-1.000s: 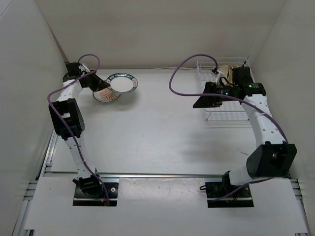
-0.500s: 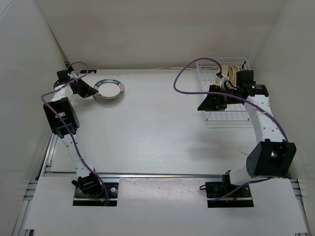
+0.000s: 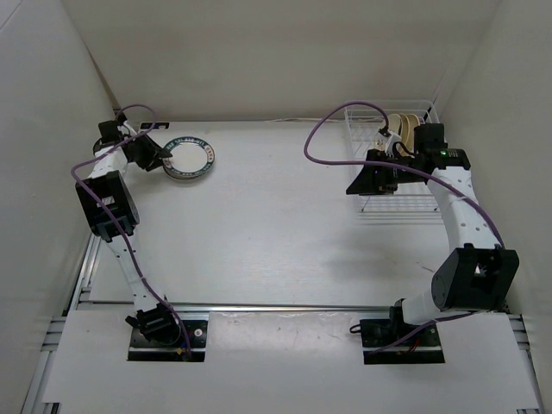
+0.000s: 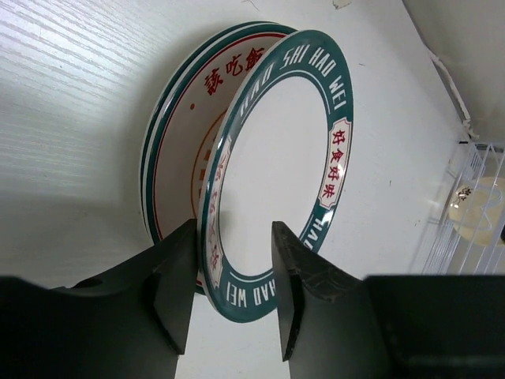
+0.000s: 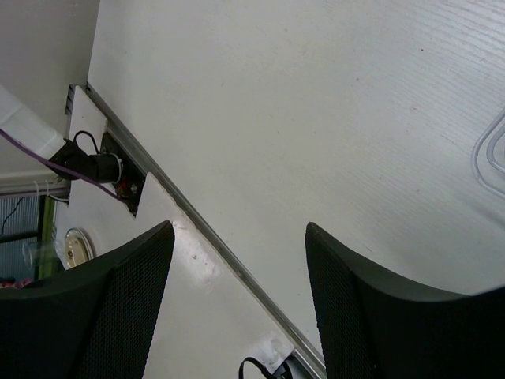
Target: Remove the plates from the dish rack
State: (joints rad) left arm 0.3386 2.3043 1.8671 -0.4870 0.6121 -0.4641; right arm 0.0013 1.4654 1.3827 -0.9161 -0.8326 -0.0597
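A white plate with a dark teal lettered rim [image 4: 335,150] leans on a second plate with red lettering [image 4: 185,126] at the table's back left; both show as one stack [image 3: 191,157] from above. My left gripper [image 4: 233,230] [image 3: 161,155] is open astride the teal rim's near edge, with a gap to the right finger [image 4: 296,276]. The white wire dish rack [image 3: 405,203] stands at the back right with tan plates [image 3: 399,122] upright in its far end. My right gripper [image 3: 354,185] [image 5: 237,233] hangs open and empty just left of the rack.
White walls close in on the left, back and right. A purple cable [image 3: 315,142] loops over the table left of the rack. The rack's corner [image 4: 465,237] and a cream plate [image 4: 473,217] show far right in the left wrist view. The base rail [image 5: 205,229] crosses the right wrist view.
The left gripper carried the teal-rimmed plate left and down onto the red-patterned plate, and its fingers now stand apart. The right arm drew back slightly toward the rack, then held still.
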